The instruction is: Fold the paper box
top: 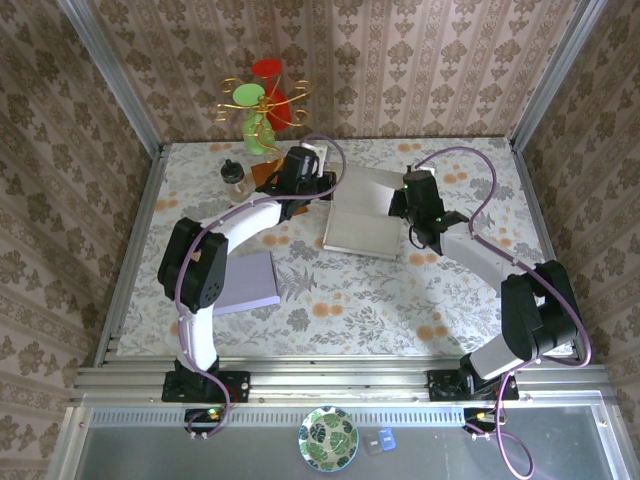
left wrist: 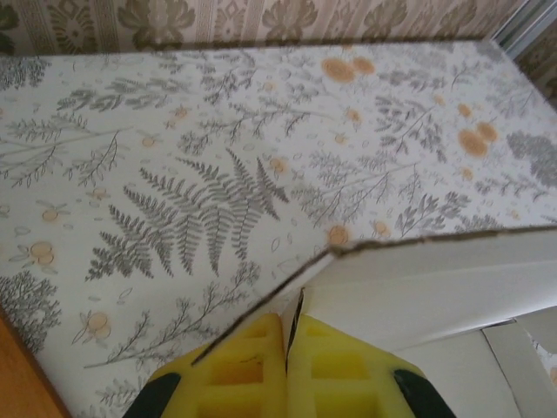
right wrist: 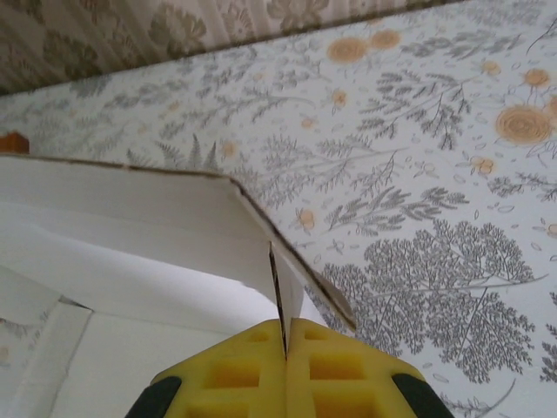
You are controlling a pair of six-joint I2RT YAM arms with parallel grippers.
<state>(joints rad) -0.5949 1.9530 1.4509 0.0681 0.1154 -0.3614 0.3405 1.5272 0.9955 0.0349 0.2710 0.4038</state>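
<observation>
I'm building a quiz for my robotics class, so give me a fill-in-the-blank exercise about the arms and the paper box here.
1. The left gripper is ____ on an edge of the paper box.
2. The right gripper has pads coloured ____.
3. The flat sheet lying left of the box is coloured ____.
Missing words: shut; yellow; purple.

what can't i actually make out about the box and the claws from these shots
- Left wrist view: the paper box runs off the right and bottom edges; the left claw covers the flap edge it pinches.
- Right wrist view: the box runs off the left and bottom edges, behind the right claw.
- Top view: the small blue item by the plate is too small to identify.
</observation>
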